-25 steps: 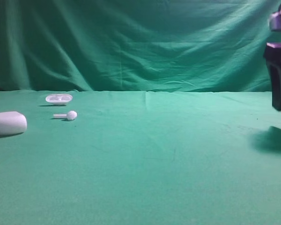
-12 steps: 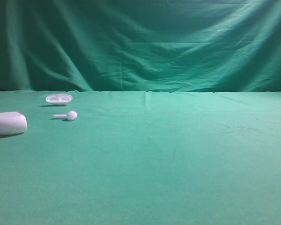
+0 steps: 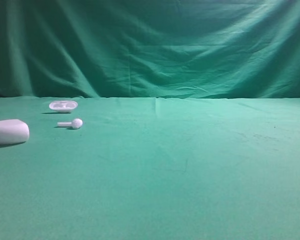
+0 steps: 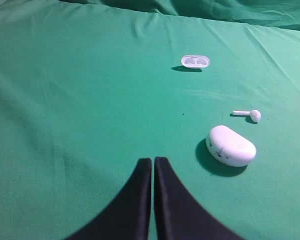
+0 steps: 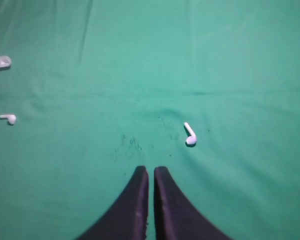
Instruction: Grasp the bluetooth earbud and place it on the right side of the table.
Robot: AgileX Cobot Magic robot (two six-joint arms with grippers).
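Right hand has left the high view, closed, empty.

A white oval case tray lies open side up at the far left of the green cloth, near the foot of the wrinkled green backdrop curtain. Just in front of it lies a white earbud with a long straight stem and ball head, its stem pointing left. Nearer the left edge sits a smooth white rounded case, apart from both.
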